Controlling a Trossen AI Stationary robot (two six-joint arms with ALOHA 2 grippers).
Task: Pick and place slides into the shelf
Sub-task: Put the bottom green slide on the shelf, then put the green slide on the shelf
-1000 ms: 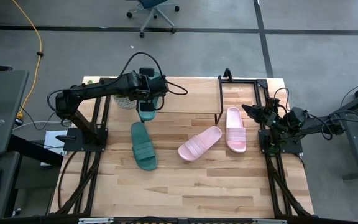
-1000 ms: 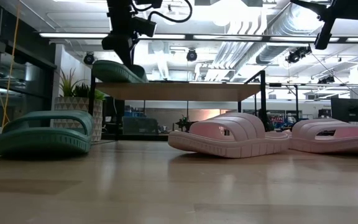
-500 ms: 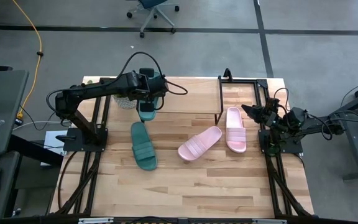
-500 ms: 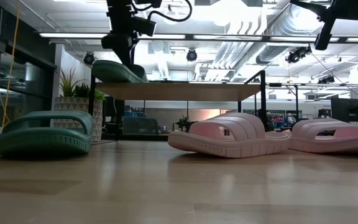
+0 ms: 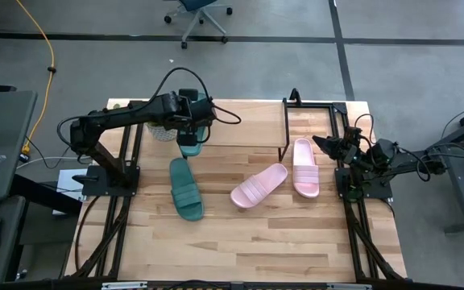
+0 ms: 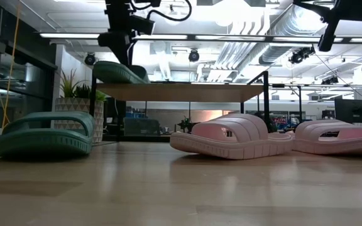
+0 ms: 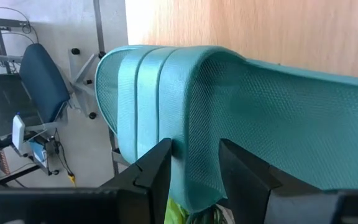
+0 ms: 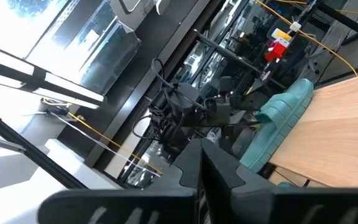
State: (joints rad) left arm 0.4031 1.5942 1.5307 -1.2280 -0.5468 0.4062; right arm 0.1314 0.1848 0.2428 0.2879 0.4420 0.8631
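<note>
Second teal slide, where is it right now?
On the shelf top's left end in the high view: the teal slide sits under the left gripper, above the other teal slide on the table.

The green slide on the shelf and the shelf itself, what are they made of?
The green slide looks like soft moulded foam or rubber: matte, with a fine dimpled texture and ribbed strap, though I can't be sure which. The shelf has a light plank top with visible wood grain, probably wood, on thin black legs that look like metal. The left gripper sits around the slide's edge.
</note>
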